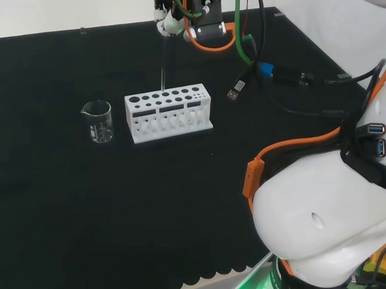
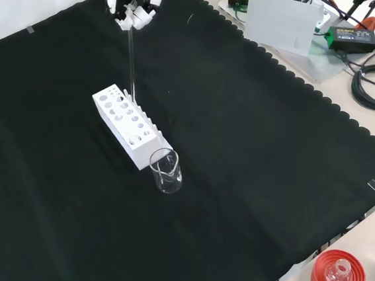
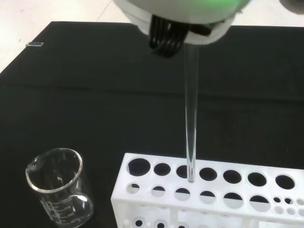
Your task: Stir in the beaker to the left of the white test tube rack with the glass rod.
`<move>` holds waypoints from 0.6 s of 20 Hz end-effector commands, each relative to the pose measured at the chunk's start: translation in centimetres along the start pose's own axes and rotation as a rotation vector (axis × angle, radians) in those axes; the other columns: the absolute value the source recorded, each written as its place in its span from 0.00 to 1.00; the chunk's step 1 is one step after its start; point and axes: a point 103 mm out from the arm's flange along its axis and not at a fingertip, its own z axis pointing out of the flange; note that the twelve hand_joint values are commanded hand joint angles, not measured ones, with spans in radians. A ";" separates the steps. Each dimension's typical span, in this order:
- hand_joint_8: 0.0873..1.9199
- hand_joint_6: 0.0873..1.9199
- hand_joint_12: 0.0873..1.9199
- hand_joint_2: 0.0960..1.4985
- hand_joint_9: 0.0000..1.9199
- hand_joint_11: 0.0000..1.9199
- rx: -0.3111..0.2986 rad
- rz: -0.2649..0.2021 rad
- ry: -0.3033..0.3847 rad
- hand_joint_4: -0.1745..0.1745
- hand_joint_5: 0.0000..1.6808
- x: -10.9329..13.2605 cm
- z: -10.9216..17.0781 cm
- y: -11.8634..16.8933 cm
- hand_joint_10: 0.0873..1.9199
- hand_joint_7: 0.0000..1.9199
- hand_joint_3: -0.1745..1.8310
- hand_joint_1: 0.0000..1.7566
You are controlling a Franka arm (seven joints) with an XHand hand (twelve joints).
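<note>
- The hand pinches the top end of the glass rod, which hangs upright with its tip at a hole in the white test tube rack.
- The rod looks thin, stiff, light and smooth, so probably slippery and breakable; a hold near its upper end suits it.
- In the head view, the beaker stands at about 9 o'clock from the rack, apparently empty and easily tipped.
</note>
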 end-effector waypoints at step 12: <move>0.44 0.35 0.31 0.40 0.93 0.85 0.005 -0.064 -0.023 0.00 0.66 3.7 -0.6 1.1 0.18 0.68 0.45 0.75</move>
